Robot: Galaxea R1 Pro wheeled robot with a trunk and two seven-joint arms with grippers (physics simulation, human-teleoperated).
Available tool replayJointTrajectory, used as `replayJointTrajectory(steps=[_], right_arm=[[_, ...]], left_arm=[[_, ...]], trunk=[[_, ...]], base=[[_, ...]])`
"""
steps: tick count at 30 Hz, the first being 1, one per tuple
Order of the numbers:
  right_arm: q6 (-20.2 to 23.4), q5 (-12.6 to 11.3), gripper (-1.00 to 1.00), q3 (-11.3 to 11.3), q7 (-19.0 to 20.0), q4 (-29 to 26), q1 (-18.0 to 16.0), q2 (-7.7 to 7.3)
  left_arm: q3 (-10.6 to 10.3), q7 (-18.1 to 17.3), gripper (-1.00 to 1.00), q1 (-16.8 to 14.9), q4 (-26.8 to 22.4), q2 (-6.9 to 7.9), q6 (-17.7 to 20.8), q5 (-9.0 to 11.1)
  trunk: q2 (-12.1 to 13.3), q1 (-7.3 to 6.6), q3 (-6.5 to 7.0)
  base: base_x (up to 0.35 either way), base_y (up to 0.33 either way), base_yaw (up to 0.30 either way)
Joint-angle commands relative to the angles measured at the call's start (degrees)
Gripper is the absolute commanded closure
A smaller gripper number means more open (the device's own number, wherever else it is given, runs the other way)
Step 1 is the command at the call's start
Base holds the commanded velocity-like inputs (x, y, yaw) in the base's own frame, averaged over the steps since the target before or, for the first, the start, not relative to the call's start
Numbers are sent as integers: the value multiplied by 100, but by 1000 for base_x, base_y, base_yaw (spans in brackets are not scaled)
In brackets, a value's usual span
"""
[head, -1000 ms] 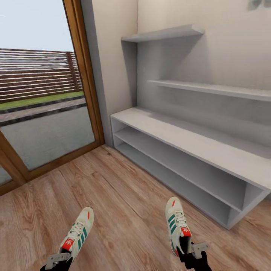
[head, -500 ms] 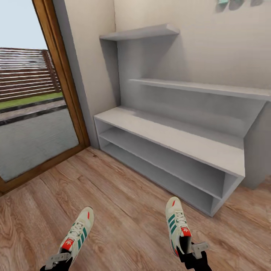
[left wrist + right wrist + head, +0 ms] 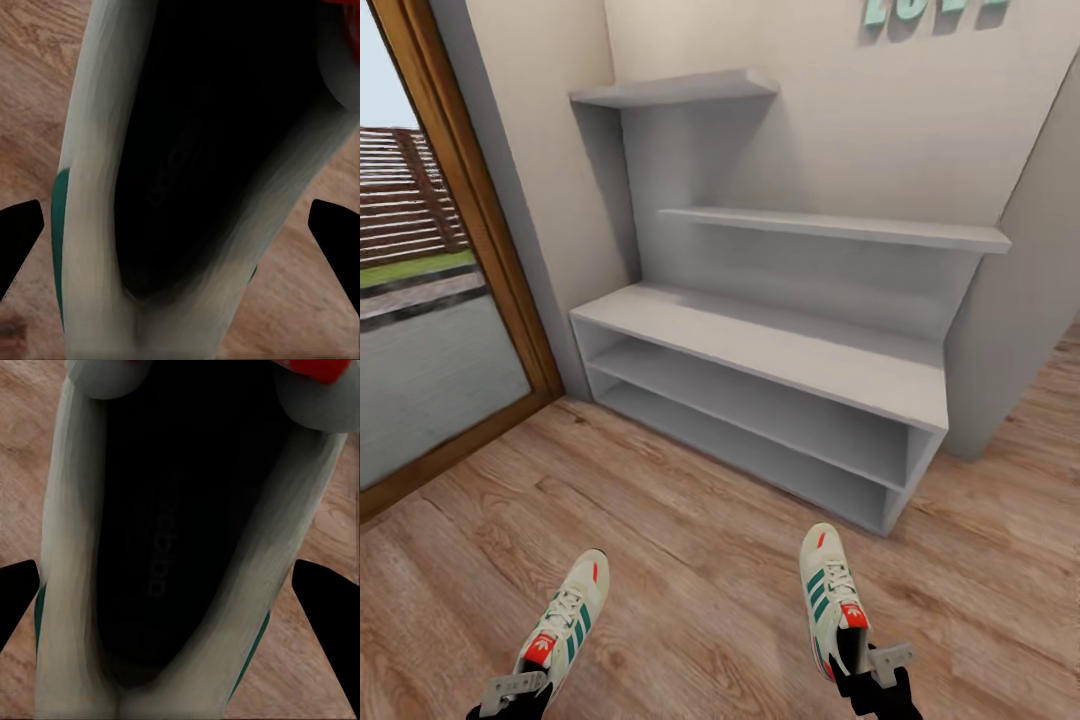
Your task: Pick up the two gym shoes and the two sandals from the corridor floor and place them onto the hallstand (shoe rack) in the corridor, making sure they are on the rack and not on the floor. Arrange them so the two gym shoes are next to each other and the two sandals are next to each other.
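Sneakers first: the left end effector (image 3: 510, 690) is clamped on the heel of the left gym shoe (image 3: 568, 620), and the right end effector (image 3: 870, 665) is clamped the same way on the right gym shoe (image 3: 832, 595), both carried above the corridor floor (image 3: 690, 560). They look light but soft-walled, so I'd guess the heel collar is the sensible grab point and the toe may droop. Farther off, right of centre, sits the hallstand (image 3: 760, 345), bench top bare, well apart from the shoes.
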Motion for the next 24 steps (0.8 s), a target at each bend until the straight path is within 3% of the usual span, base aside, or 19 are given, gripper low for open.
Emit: replayJointTrajectory(steps=[1,24], right_arm=[[-19,47,100,-53,22,4,-5,1],[-19,47,100,-53,20,4,-5,1]], left_arm=[[50,-28,100,-4,2,0,-24,-53],[50,-19,100,-4,2,0,-24,-46]], trunk=[[-2,-3,-4],[-2,-3,-4]], base=[[-118,255,-277],[15,289,-277]])
